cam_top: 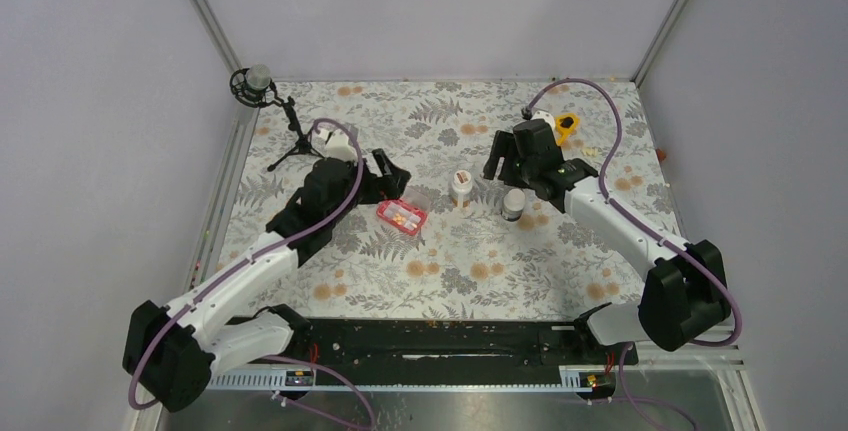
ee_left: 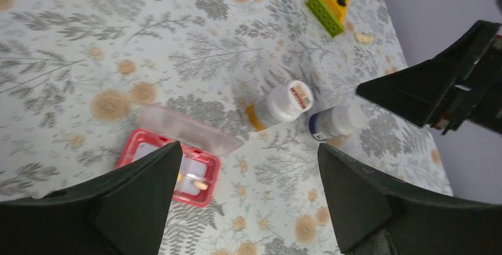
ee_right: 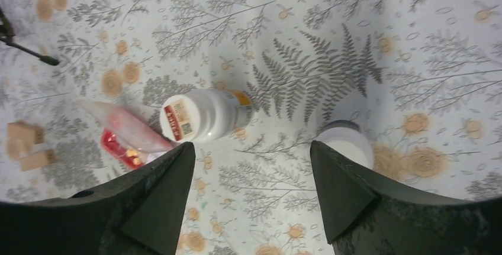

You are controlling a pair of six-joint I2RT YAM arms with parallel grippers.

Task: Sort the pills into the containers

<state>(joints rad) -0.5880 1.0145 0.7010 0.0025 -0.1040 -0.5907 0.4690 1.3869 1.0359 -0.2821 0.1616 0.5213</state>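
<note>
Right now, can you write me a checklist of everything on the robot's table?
Surface: flowery cloth, lying flat.
Job's things: red-pink pill tray with its clear lid open; pills inside; yellow-banded bottle, blue-banded bottle.
Clutter: yellow wedge tool, black tripod.
Grippers: left gripper and right gripper both open and empty.
Cables: purple cable along each arm.
Surroundings: grey walls.

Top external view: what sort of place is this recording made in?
Probably a lab robot test cell: plain grey panel walls on metal frame struts, a small black tripod microphone, and a floral-print cloth as the work surface.
</note>
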